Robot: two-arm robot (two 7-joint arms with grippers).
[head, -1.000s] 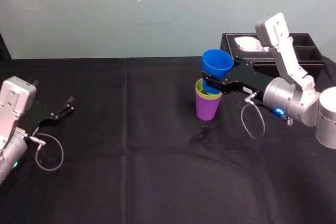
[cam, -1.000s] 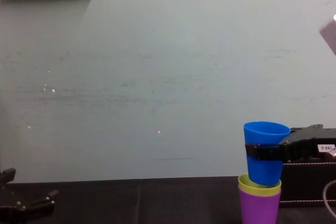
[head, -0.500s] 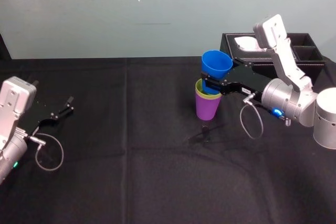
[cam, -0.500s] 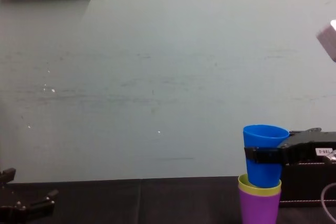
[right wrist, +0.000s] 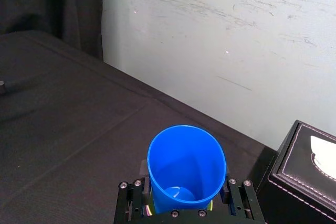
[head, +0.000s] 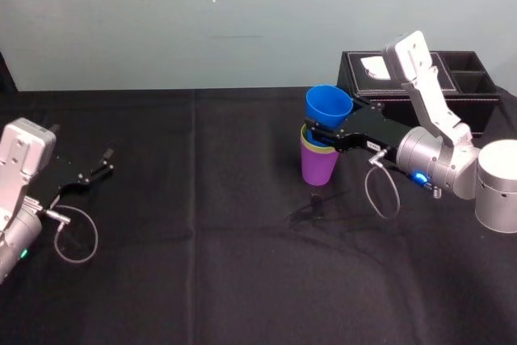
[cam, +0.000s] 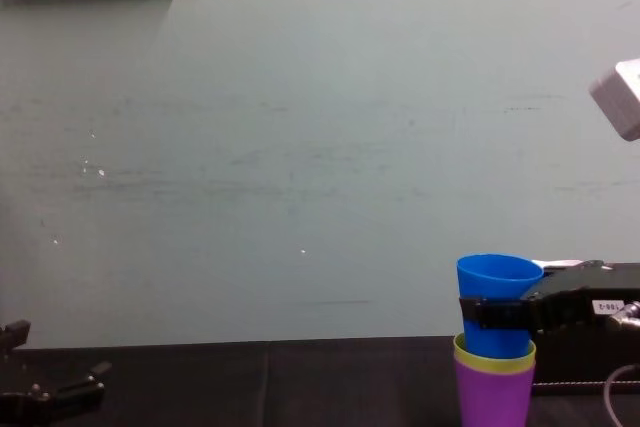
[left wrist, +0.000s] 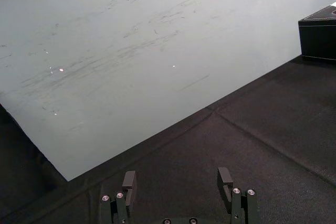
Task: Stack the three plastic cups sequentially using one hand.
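The purple cup [head: 319, 166] stands upright on the black table right of centre, with the yellow-green cup [head: 312, 140] nested inside it so that only its rim shows. My right gripper [head: 323, 129] is shut on the blue cup [head: 327, 106], whose lower part sits partly down inside the yellow-green cup [cam: 494, 353]. In the chest view the black fingers [cam: 490, 313] clasp the blue cup [cam: 497, 292] around its middle, just above the stack's purple cup [cam: 493, 393]. The right wrist view looks down into the blue cup [right wrist: 186, 167]. My left gripper [head: 103, 161] rests open at the far left, holding nothing.
A black tissue box [head: 420, 78] stands behind my right arm at the back right. A pale wall [head: 202, 14] bounds the table's far edge. Open black cloth [head: 202, 199] lies between the two arms.
My right gripper has lowered the blue cup further into the yellow-green cup and shifted slightly left. The left arm has not moved.
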